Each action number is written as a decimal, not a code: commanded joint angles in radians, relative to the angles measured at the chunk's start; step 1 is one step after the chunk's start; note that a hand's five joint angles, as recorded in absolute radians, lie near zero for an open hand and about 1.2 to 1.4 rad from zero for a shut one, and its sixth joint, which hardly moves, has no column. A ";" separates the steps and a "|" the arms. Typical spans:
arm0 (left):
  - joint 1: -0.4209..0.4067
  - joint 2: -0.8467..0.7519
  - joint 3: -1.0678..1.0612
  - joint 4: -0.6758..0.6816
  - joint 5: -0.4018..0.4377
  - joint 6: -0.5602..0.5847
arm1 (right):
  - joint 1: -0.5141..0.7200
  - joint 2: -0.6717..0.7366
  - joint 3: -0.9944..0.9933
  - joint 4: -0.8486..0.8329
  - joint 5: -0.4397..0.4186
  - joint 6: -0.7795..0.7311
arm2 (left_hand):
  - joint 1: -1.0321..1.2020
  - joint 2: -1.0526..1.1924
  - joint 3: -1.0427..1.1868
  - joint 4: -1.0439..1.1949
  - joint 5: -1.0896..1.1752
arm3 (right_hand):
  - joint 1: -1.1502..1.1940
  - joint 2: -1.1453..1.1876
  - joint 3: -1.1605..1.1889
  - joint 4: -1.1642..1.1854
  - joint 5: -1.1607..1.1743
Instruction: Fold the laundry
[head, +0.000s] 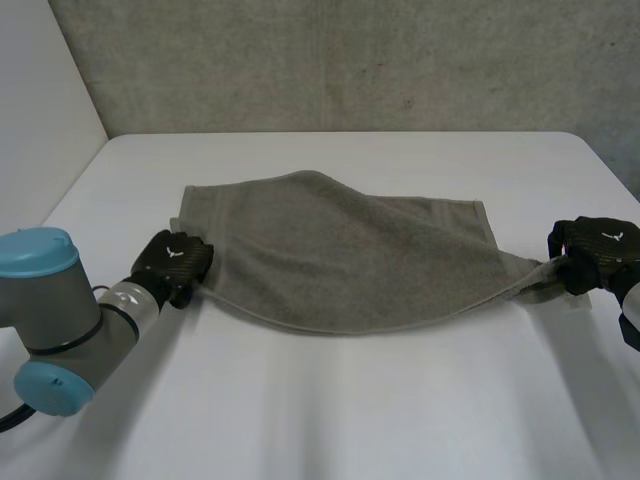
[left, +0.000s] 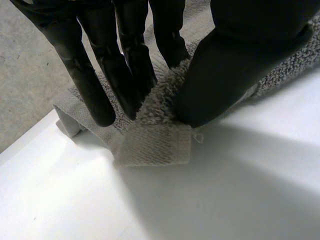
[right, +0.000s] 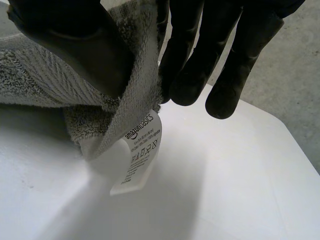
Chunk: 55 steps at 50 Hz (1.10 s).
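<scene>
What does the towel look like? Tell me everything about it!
The towel is grey-brown and fluffy, with a flat woven band near its ends. It lies spread on the white table, its near edge curving between two pinched corners. The left hand pinches one corner, and the right hand pinches the other, which is drawn into a point. A white printed label hangs from that corner.

I see the right hand (right: 200, 55) pinching a corner of the grey towel (right: 35, 80), thumb against fingers. White label (right: 141, 150) hangs off it above the table (right: 240, 190).
</scene>
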 joint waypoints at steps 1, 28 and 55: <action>0.002 0.018 -0.006 0.000 -0.014 0.003 | 0.000 -0.006 -0.003 0.005 -0.001 -0.005 | 0.264 0.251 0.253 0.251 0.262 | 0.065 0.068 0.054 0.057 0.054; 0.197 0.741 -0.451 -0.404 0.103 0.137 | -0.167 -0.189 -0.091 0.915 -0.188 -0.908 | 0.264 0.251 0.253 0.251 0.262 | 0.065 0.068 0.054 0.057 0.054; 0.033 -0.008 0.285 -0.096 -0.098 -0.094 | 0.110 0.293 -0.623 0.510 0.073 -0.325 | 0.264 0.251 0.253 0.251 0.262 | 0.065 0.068 0.054 0.057 0.054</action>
